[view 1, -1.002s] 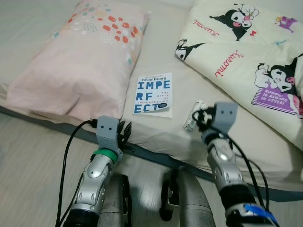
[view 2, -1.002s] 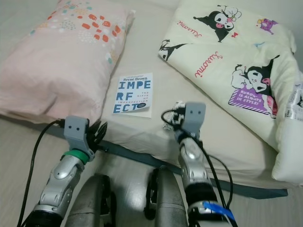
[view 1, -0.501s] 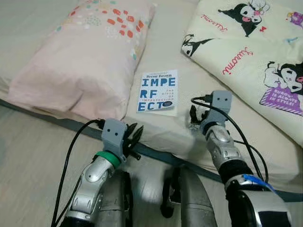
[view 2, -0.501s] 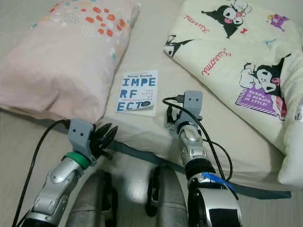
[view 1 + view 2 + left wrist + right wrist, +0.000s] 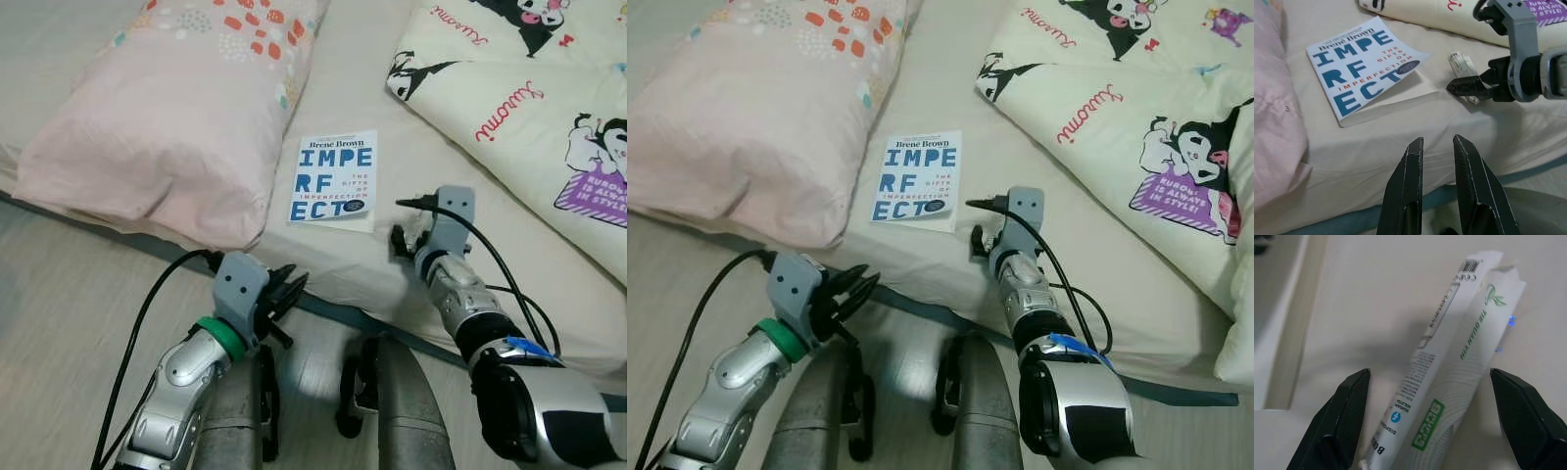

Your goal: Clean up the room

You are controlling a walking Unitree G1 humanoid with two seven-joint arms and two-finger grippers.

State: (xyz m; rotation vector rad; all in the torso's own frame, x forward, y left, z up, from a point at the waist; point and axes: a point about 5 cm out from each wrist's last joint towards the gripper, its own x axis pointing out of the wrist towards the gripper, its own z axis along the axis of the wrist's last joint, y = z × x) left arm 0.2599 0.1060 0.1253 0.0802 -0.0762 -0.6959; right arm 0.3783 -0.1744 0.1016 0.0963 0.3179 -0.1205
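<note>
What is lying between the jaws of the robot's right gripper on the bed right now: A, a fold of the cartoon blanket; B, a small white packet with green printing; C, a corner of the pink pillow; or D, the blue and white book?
B: the right gripper has its jaws spread wide on either side of the white packet, which lies flat on the bed.

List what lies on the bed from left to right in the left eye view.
Pink pillow → book → right gripper over the white wrapper → cartoon-print blanket.
</note>
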